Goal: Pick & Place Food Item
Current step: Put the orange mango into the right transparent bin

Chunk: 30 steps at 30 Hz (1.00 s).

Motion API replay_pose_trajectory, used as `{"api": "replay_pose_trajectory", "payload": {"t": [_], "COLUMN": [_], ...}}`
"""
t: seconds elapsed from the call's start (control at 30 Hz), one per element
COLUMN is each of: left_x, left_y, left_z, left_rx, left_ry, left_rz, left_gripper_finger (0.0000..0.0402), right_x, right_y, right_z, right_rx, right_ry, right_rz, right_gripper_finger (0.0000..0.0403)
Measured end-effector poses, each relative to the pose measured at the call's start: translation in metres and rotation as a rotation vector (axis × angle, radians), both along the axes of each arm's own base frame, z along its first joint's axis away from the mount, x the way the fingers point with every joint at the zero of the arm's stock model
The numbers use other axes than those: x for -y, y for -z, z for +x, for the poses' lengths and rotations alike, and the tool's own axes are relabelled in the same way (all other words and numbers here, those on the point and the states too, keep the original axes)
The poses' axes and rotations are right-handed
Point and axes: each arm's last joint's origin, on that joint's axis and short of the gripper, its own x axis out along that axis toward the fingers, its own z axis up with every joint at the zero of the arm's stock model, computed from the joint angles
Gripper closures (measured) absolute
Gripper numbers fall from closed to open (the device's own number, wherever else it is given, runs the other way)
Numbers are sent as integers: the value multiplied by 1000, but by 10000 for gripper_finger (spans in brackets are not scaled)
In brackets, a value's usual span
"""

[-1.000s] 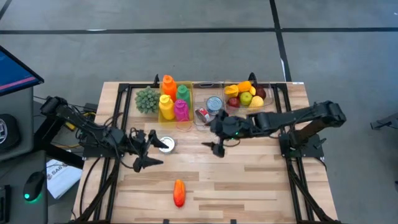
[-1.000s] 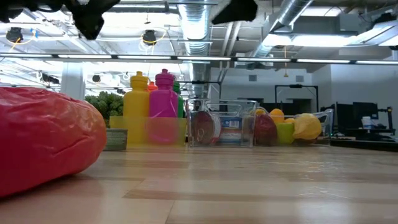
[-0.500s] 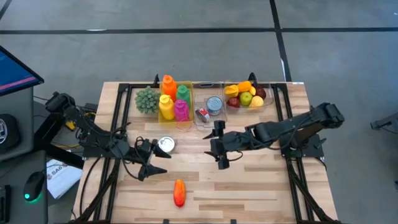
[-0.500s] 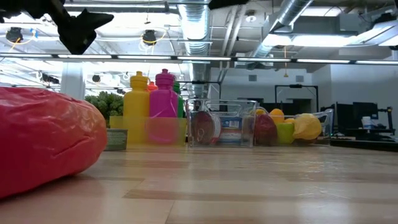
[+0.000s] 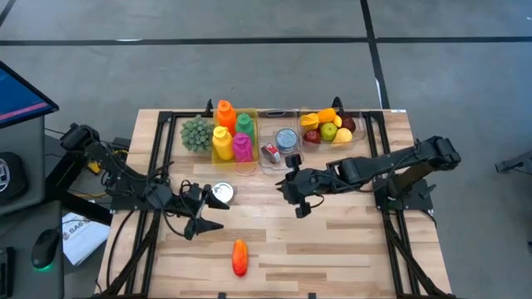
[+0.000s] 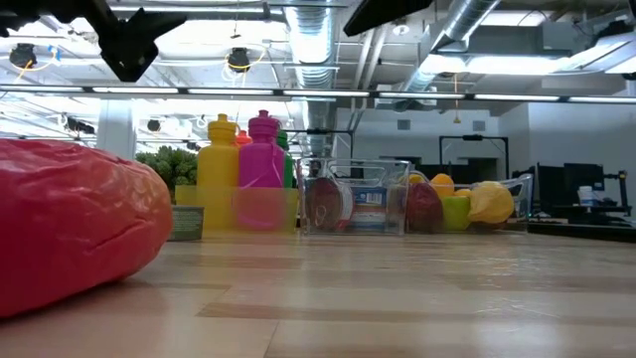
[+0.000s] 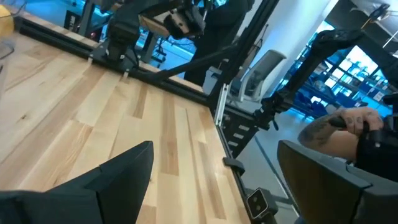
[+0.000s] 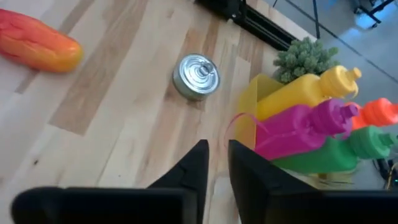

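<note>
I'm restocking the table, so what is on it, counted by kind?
Bottles: 4 (orange, green, yellow, pink)
Cans: 3 (one loose, two in the middle bin)
Loose pepper: 1
Green leafy bunch: 1
Fruit in the right bin: about 6, packed too tightly to be sure
Total: about 15

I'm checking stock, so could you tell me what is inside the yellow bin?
The yellow bin holds four bottles: orange, green, yellow and pink. The bin floor beneath them is hidden.
</note>
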Motion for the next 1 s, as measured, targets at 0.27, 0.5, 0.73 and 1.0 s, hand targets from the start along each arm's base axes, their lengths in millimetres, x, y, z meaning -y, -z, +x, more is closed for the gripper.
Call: {"api": "replay_pose_trajectory", "payload": {"t": [0.27,0.5,0.73,1.0], "left_x": [0,0,0,-3], "left_y": [-2,-3,-3,-2], "left_z": [0,0,0,1], "left_rx": [18,26,24,-1], "left_ry": [-4,-5,-8,-142], "left_rz": [-14,-20,-19,-217], "left_gripper_finger": [69,69,69,83], "right_x": [19,28,27,30], "right_y": [-9,-35,-6,34], "right_z": [-15,-60,-99,-133], "right_rx": [-67,3,169,446], "right_ry": [-7,93,74,75], "right_rz": [-70,56,137,278], "right_gripper_finger": [375,391,397,397]}}
